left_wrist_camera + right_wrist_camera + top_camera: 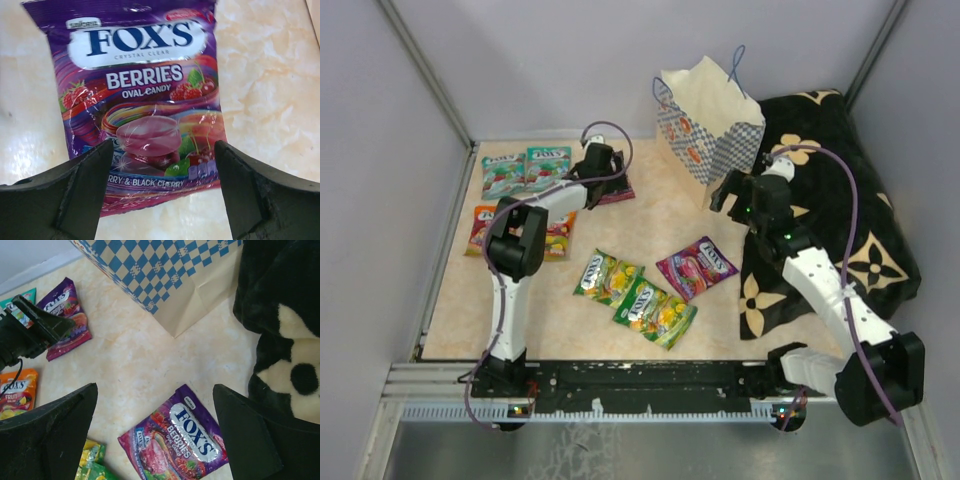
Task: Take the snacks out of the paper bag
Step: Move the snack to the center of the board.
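The paper bag point(710, 120) stands upright at the back, next to the black cloth; its checkered band point(165, 275) fills the top of the right wrist view. Snacks lie flat on the table: two teal packets point(525, 170), two orange ones point(482, 228), two green-yellow ones point(638, 295) and a purple one point(696, 267). Another purple berries packet point(142, 95) lies under my left gripper point(164, 150), which is open with its jaws on either side of the packet's lower edge. My right gripper point(155, 390) hangs open beside the bag, above the purple packet point(180, 440).
A black flower-patterned cloth point(830, 200) covers the right side of the table, under my right arm. Grey walls close in the table at the left, back and right. A metal rail point(650, 385) runs along the near edge.
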You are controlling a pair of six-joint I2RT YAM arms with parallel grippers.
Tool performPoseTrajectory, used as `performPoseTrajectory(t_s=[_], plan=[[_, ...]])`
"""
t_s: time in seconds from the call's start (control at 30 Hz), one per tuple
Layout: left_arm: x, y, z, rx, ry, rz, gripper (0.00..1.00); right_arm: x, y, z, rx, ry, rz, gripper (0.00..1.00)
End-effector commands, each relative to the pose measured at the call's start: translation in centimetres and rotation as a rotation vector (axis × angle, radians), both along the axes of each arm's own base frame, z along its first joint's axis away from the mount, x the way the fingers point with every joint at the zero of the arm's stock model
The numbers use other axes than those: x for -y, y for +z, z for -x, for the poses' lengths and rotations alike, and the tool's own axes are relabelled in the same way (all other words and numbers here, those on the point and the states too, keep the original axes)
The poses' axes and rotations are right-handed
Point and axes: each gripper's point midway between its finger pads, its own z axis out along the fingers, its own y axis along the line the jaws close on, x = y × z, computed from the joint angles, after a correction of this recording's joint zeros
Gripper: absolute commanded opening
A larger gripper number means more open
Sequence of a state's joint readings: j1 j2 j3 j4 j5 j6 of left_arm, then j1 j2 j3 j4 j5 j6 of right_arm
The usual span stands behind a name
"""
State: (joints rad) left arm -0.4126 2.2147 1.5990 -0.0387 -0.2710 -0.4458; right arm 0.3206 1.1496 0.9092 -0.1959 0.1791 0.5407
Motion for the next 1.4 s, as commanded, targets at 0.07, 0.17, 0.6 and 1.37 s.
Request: performPoseTrajectory(t_s=[0.07, 0.17, 0.6, 1.37], plan=[[-3.6, -2.5, -1.6, -0.09, -0.053, -0.016, 0.9, 1.0, 2.7, 0.6, 0.079, -0.014, 0.044, 0.99], [-4.9, -2.6, -2.1, -0.113, -0.108, -0.01, 0.9, 0.7, 2.8, 0.6, 0.078, -0.005, 0.031, 0.99], [-4.4, -3.2, -3.3, -0.12, -0.195, -0.157, 0.91, -0.4, 1.1, 0.4, 0.027, 0.038, 0.006, 0.99], [-4.3, -4.9, -1.7, -0.261, 0.268, 0.026, 0.99, -0.2, 0.7, 1.4, 0.003, 0.05, 0.02, 0.99]])
